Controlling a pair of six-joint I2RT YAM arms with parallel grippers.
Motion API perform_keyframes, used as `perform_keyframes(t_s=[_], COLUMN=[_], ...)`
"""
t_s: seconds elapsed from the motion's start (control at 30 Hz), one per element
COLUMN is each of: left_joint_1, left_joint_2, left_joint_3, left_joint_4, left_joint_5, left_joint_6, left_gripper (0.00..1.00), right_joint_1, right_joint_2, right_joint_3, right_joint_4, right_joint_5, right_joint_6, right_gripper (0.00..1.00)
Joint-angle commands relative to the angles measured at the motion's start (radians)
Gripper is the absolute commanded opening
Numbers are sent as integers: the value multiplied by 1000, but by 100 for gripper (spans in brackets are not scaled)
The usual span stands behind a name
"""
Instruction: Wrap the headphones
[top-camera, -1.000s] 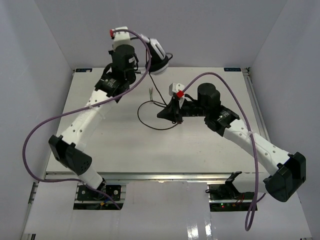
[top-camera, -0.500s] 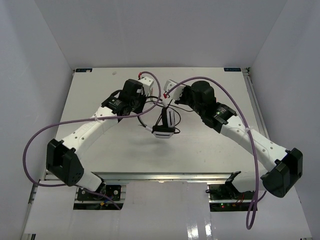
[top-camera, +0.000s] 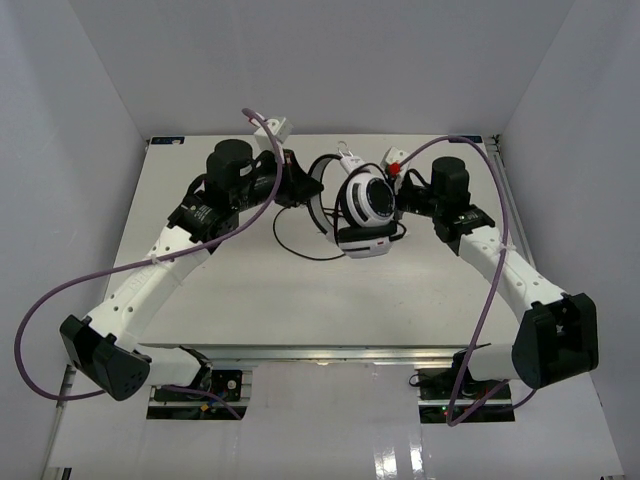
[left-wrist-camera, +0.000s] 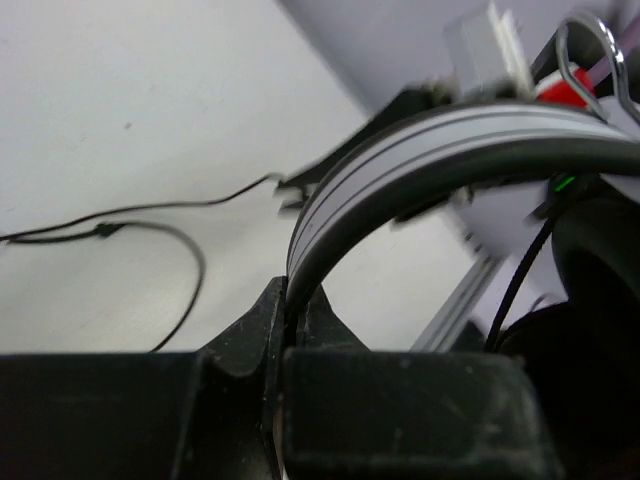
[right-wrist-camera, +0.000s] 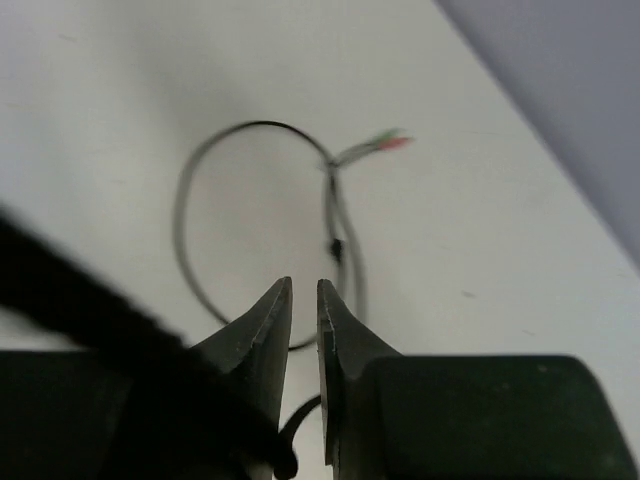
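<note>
- Evidently the winding has barely begun: the headphones hang in the air above the middle of the table, between the two arms.
- The left gripper is clamped tight on the headband and carries the whole set.
- The right gripper sits beside the earcup, its jaws a slit apart with the cord between them.
- Most of the cord lies in a loose loop on the table below, its bare end free.
- Next, I judge, the right gripper must pinch the cord and wind it round the headband while the left holds steady.
</note>
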Motion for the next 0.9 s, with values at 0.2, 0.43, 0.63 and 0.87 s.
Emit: perform_keyframes(t_s=[0.2, 0.43, 0.63, 0.87], left_joint_1=[19, 20, 23, 133], left_joint_2=[-54, 6, 32, 181], left_joint_3=[36, 128, 224, 426], left_joint_4=[505, 459, 352, 87], left_joint_5=[-276, -474, -715, -944], left_joint_6=[-592, -648, -525, -72], left_gripper=[0, 0, 0, 0], right_joint_1=[112, 210, 262, 276], right_joint_2=[93, 113, 58, -140], right_joint_3=[-256, -272, -324, -130], right_joint_4=[1288, 1518, 1394, 62], right_joint_5=[-627, -573, -579, -372], right_joint_6=[1297, 1431, 1313, 363], right_gripper=[37, 33, 10, 8])
